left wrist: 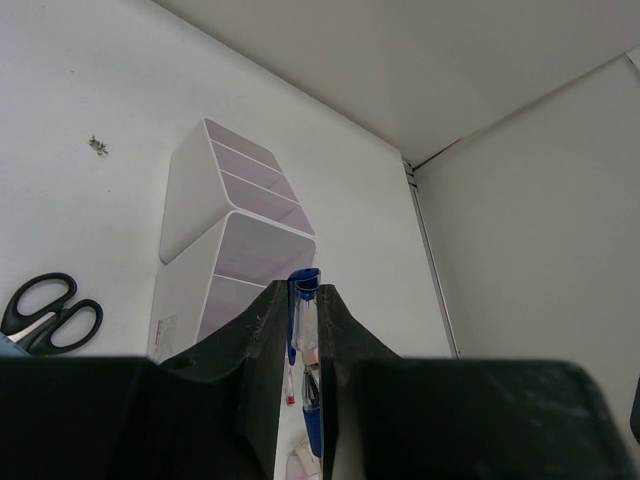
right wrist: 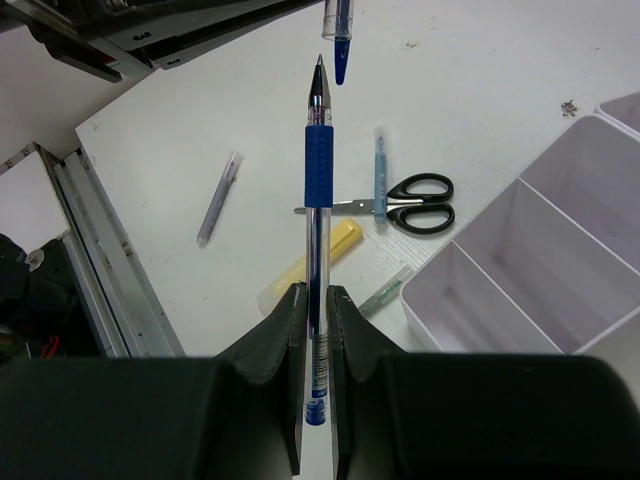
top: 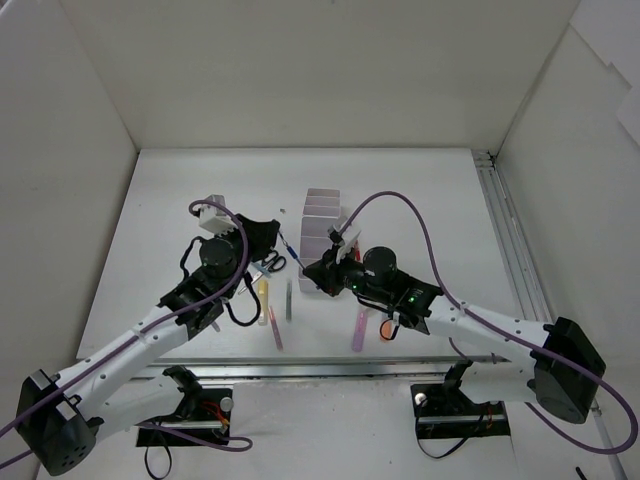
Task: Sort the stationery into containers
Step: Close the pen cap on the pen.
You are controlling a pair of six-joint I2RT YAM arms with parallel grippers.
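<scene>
Two arms are loaded, but nothing looks sorted so far. From the top view, the white tray [top: 322, 212] sits mid-bench and its compartments look bare. My left fingers [top: 271, 239] hang at its 10 o'clock and my right fingers [top: 318, 270] at its 6 o'clock. Scissors [top: 272, 263], a yellow highlighter [top: 263, 298], a purple highlighter [top: 359, 328] and an orange highlighter [top: 386, 328] lie loose on the bench [top: 430, 200], spread from 7 round to 5 o'clock of the tray.

In the left wrist view, the left fingers are pinched narrow on a blue-and-clear piece [left wrist: 305, 300], perhaps a pen cap; I cannot tell for sure. The tray lies beyond them at 11 o'clock.

In the right wrist view, the right fingers clamp a blue gel pen [right wrist: 318, 190] by its barrel. Its tip points to 12 o'clock at the blue-and-clear piece and is just apart from it. The tray is at 3 o'clock, and the cells I can see are empty.

I judge the task barely begun: this pen goes in first, then everything on the bench.
</scene>
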